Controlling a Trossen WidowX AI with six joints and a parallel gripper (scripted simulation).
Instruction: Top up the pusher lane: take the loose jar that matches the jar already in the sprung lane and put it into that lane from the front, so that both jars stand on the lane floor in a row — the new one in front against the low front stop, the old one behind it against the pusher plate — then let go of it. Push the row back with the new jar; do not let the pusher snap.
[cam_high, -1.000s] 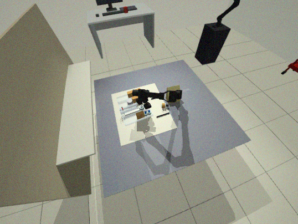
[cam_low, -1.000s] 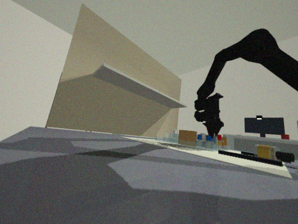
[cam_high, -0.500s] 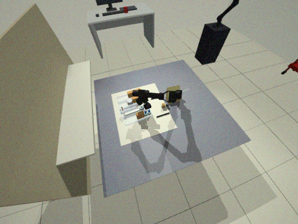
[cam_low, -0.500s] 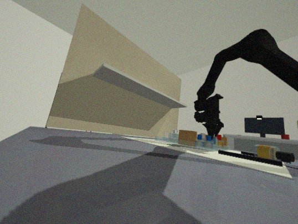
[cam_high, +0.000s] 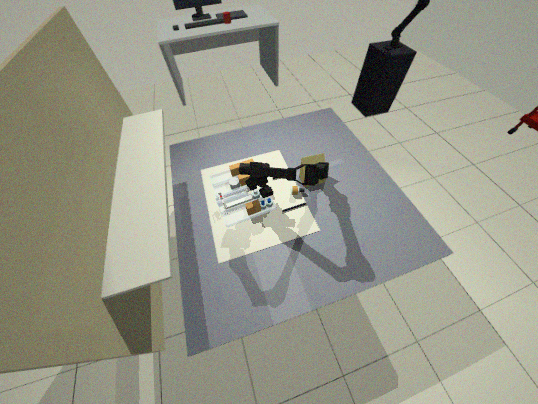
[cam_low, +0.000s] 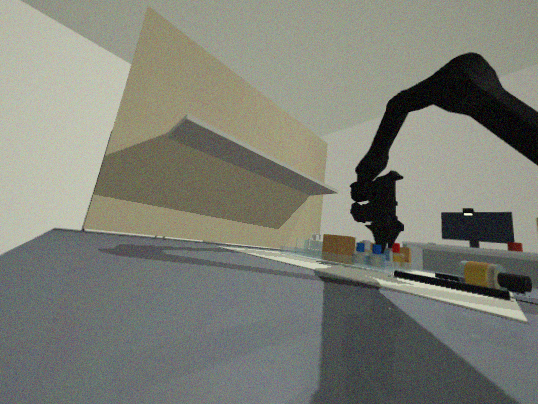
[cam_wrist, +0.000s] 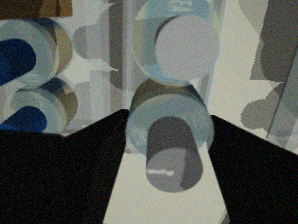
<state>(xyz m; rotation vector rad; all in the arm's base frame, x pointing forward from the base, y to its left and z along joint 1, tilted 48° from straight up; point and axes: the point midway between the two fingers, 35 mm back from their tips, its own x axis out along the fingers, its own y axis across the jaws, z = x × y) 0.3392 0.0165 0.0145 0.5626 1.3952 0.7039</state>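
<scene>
My gripper (cam_high: 265, 194) (cam_low: 386, 247) (cam_wrist: 167, 119) points down and is shut on a clear jar with a grey cap (cam_wrist: 175, 170). The held jar looks upright, its lower body brownish. Directly beyond it in the wrist view, a second jar with a pale grey cap (cam_wrist: 187, 47) stands between the clear walls of a lane (cam_wrist: 127, 55). The two jars overlap in that view, touching or nearly so. The held jar's base, the front stop and the pusher plate are hidden or too small to tell, so its height over the lane floor is unclear.
Two blue-capped jars (cam_high: 263, 202) (cam_low: 377, 248) (cam_wrist: 17, 60) stand left of the held jar in the wrist view, near a brown block (cam_high: 253, 207) (cam_low: 339, 247). A red cap (cam_low: 396, 248) shows behind the fingers. An orange jar (cam_low: 477, 274) lies near a black bar (cam_high: 294, 207) (cam_low: 450, 285).
</scene>
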